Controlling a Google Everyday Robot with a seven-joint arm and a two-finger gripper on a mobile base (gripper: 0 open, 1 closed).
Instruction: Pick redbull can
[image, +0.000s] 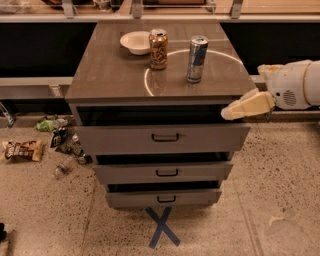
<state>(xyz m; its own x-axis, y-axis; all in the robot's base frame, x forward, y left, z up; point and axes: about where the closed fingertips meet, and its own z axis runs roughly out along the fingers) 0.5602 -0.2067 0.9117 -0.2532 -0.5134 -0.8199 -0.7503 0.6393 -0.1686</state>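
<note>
Gripper (231, 112), cream: beside grey drawer cabinet's (115, 80) front corner, wide open, holding nothing. Tall slim silver-blue metal redbull can (197, 59): upright on cabinet top, apart from gripper

A: Can you read any words on the redbull can (197, 59)?
B: No, the letters are not readable, and the same for the orange-brown can (158, 48).
A: Is there any sign elsewhere?
B: Only a blue X (162, 227) on the floor (280, 190), before the lowest drawer (162, 198). The gripper (229, 112), beside the cabinet's (110, 75) right front corner, carries no writing.
</note>
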